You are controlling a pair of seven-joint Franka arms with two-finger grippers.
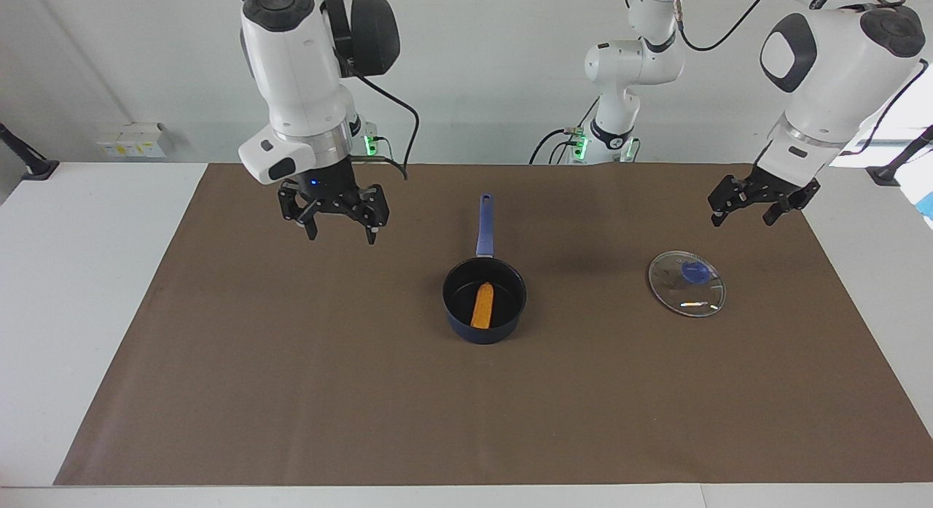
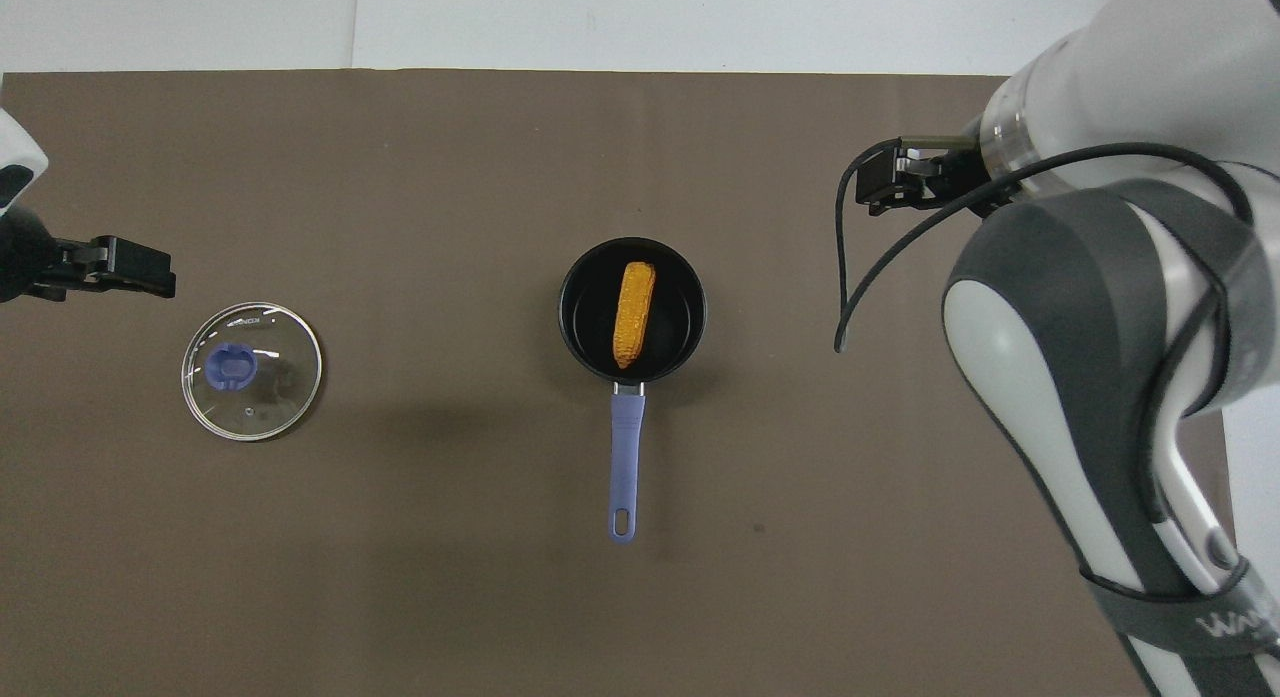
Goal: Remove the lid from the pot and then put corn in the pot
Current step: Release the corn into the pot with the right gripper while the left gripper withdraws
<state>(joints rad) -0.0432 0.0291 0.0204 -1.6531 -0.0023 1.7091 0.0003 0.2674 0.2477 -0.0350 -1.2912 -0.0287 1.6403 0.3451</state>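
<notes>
The corn (image 1: pixel 482 306) lies inside the pot (image 1: pixel 484 331). The lid (image 1: pixel 686 283) rests flat on the table (image 1: pixel 291 391), toward the left arm's end. Both the left end effector (image 1: pixel 751 210) and right end effector (image 1: pixel 341 227) hang spread, empty.

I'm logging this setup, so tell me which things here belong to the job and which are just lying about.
Job things: dark blue saucepan with long handle; orange-yellow corn cob lying inside it; clear glass lid with blue knob, flat on the mat.

Lying about: brown paper mat; white box by the wall.
</notes>
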